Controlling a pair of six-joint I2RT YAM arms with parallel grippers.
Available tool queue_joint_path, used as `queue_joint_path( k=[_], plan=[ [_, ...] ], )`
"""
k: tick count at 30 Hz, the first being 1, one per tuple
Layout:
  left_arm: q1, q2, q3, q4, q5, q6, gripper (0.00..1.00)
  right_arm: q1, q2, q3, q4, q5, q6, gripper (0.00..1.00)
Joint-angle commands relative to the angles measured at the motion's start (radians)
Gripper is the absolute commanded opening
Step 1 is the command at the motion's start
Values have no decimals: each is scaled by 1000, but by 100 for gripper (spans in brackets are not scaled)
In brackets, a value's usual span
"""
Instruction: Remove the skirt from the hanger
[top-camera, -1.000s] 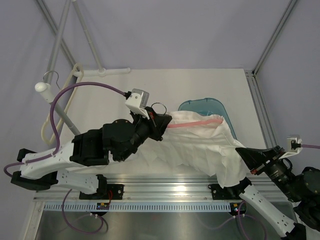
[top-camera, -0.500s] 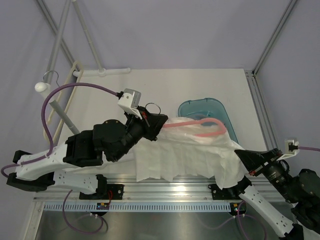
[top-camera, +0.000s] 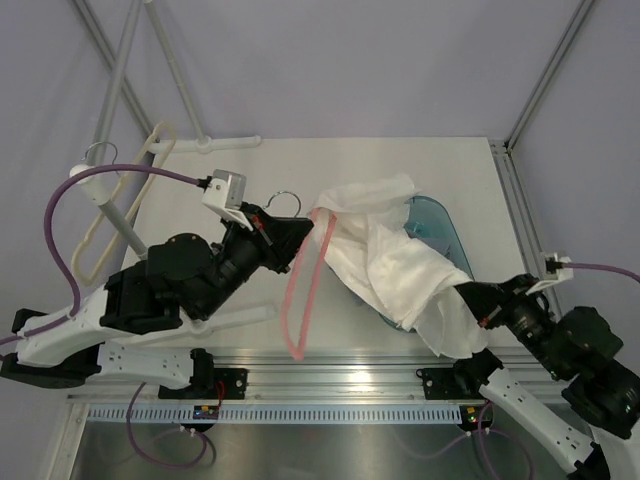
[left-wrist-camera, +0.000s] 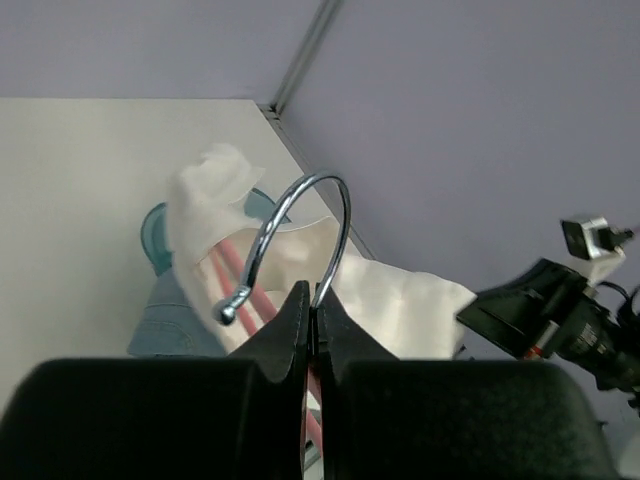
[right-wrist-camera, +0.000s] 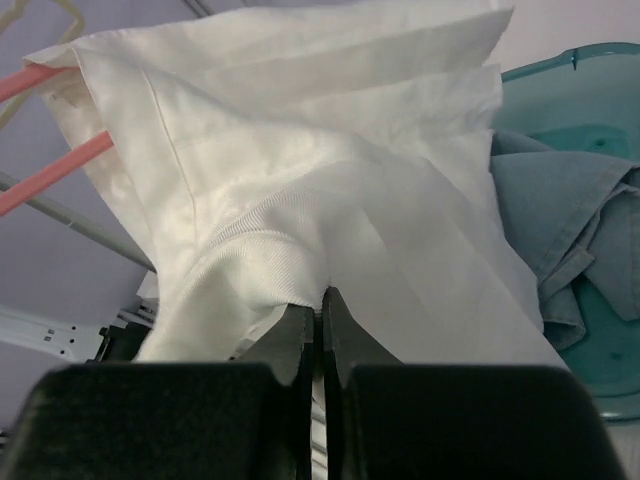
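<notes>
Top view: left gripper (top-camera: 298, 236) is clamped on the pink hanger (top-camera: 295, 348). Right gripper (top-camera: 468, 298) pinches the white skirt (top-camera: 390, 262), which sags over the teal bin (top-camera: 440, 222) on the table.

Left wrist: jaws shut on the metal hook (left-wrist-camera: 318, 215).

Right wrist: jaws tight on skirt fabric, one hanger end tucked inside it.

Teal tub (top-camera: 443, 222), blue-grey cloth (right-wrist-camera: 575, 235) inside, cream hanger (top-camera: 158, 133) at left, white table (top-camera: 250, 170)

We see a robotics lab cell.
Lilac-grey enclosure walls (top-camera: 350, 60) and grey metal frame struts (top-camera: 546, 75) surround our white tabletop (top-camera: 300, 165); a slotted aluminium mounting rail (top-camera: 330, 372) runs at six o'clock.
</notes>
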Motion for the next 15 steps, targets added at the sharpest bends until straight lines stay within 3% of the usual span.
queue_joint_path(
  k=[1, 8, 11, 15],
  plan=[
    [2, 38, 53, 130, 157, -32, 0, -5, 145, -4, 204, -58, -33, 0],
    [0, 66, 61, 129, 354, -123, 0, -5, 472, 126, 412, -39, -153, 0],
    [0, 52, 13, 171, 420, -158, 0, -6, 614, 224, 454, -44, -206, 0],
    [0, 62, 64, 224, 574, -140, 0, -6, 770, 361, 477, -41, -254, 0]
  ],
)
